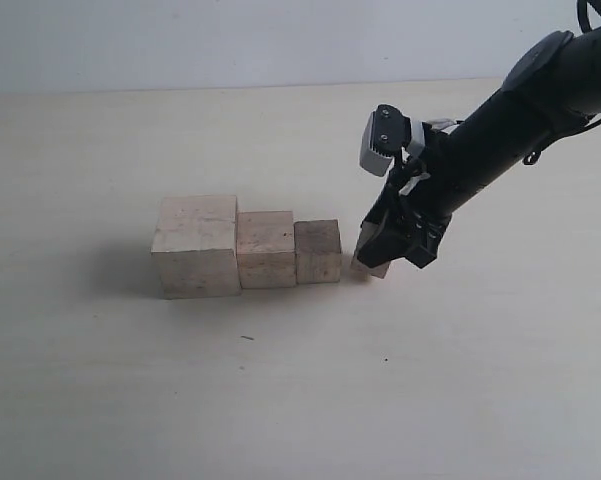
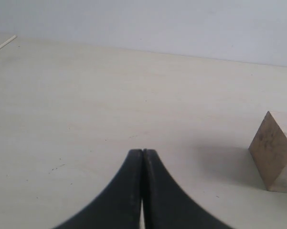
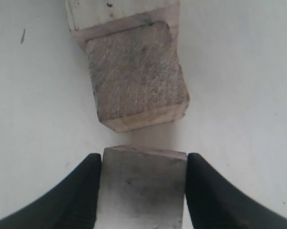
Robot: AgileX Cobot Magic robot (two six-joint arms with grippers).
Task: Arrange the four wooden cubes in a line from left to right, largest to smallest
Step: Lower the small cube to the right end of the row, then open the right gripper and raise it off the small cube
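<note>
Here the right gripper (image 3: 143,164) clasps the smallest cube (image 3: 142,193) beside the third cube (image 3: 136,78); left gripper (image 2: 143,155) clenched empty.

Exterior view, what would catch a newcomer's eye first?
Three wooden cubes stand side by side left of centre, stepping down in size left to right. Just right of them, the black right end effector grips the smallest cube between its fingers. The left end effector sits shut, seen only in its wrist view.

Largest cube (image 1: 195,245): pale beige, upright, at the row's left end.
Second cube (image 1: 266,248): shorter, touching the largest's right side.
Third cube (image 1: 318,250): darker, touching the second.
Smallest cube (image 3: 143,188): just right of the third across a narrow gap, clamped in the right gripper (image 3: 143,164).
</note>
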